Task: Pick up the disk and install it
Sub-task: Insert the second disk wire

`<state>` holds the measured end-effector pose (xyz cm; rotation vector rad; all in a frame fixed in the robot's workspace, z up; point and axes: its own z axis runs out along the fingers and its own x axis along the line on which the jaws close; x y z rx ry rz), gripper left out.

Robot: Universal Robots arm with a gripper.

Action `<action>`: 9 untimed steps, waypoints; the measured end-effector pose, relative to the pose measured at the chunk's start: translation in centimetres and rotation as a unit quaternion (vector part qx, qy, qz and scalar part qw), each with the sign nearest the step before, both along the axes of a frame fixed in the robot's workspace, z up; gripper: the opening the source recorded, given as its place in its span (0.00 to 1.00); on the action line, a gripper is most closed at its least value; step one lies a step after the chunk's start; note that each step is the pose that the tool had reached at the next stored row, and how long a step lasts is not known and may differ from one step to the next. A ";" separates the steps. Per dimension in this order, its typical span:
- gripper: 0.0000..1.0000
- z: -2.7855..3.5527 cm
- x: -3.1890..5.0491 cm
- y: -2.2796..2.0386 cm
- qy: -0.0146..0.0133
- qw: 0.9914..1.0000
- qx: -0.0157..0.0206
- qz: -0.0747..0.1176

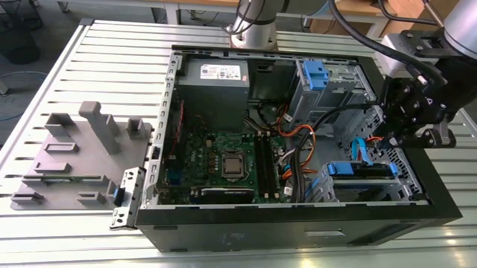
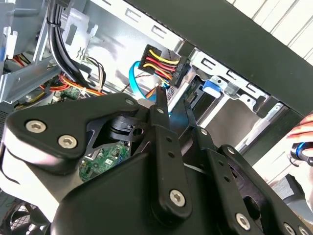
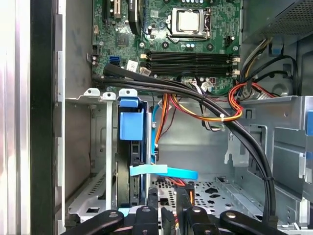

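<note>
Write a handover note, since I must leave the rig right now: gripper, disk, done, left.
Gripper: poised over the drive cage at the exterior view's right; grip cannot be told.
Disk: stands edge-on in that cage, a blue tab at its end.
Done: disk apparently picked up and slotted in.
Left: full seating and cabling unconfirmed; a blue flat cable crosses beside it.

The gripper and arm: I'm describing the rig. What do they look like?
The matte black metal gripper is built of flat linkage bars pinned with silver screws. The arm's last link is rounded and light grey, with thick black cables beside it.
</note>
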<state>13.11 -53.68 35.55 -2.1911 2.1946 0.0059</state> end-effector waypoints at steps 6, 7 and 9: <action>0.29 0.00 0.04 0.00 0.000 1.000 0.000 0.000; 0.30 0.00 0.05 -0.01 0.000 1.000 0.000 0.000; 0.36 0.00 0.06 -0.01 0.000 1.000 0.000 0.000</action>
